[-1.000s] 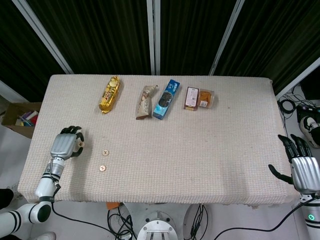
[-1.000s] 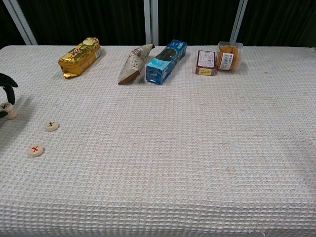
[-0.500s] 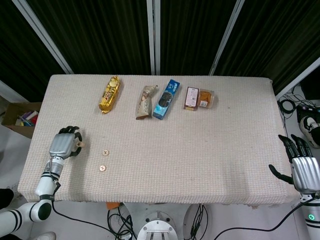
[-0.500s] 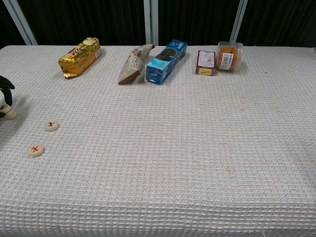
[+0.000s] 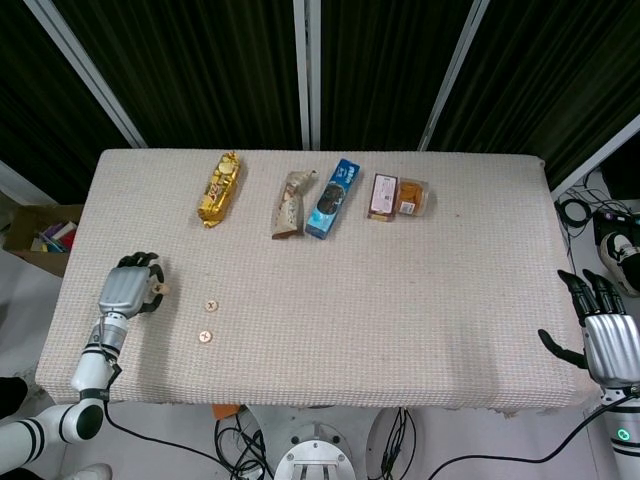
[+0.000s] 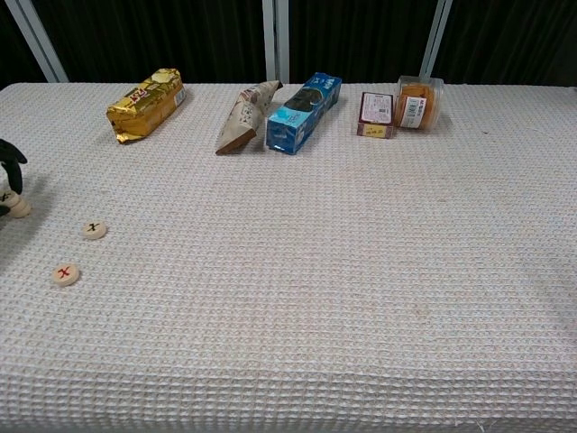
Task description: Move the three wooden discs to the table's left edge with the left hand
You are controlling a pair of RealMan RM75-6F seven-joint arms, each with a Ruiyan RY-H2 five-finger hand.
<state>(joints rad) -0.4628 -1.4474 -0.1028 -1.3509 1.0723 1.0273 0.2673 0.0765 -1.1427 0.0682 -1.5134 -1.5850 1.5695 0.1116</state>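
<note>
My left hand (image 5: 128, 287) sits near the table's left edge with its fingers curled around a wooden disc (image 5: 163, 290); in the chest view only its dark fingertips (image 6: 9, 162) show at the left border, above that disc (image 6: 18, 208). Two more wooden discs lie flat on the cloth to its right: one with a black cross (image 5: 211, 305) (image 6: 93, 229) and one with a red cross (image 5: 205, 337) (image 6: 65, 273). My right hand (image 5: 605, 335) hangs beyond the table's right edge, fingers apart and holding nothing.
Along the far side lie a gold snack packet (image 5: 218, 188), a beige wrapper (image 5: 290, 204), a blue biscuit box (image 5: 332, 197) and a clear tub of biscuits (image 5: 398, 195). A cardboard box (image 5: 40, 236) stands on the floor left of the table (image 5: 400, 320).
My left hand has barely moved, and the disc is still with it. The other two discs and the right hand have not moved.
</note>
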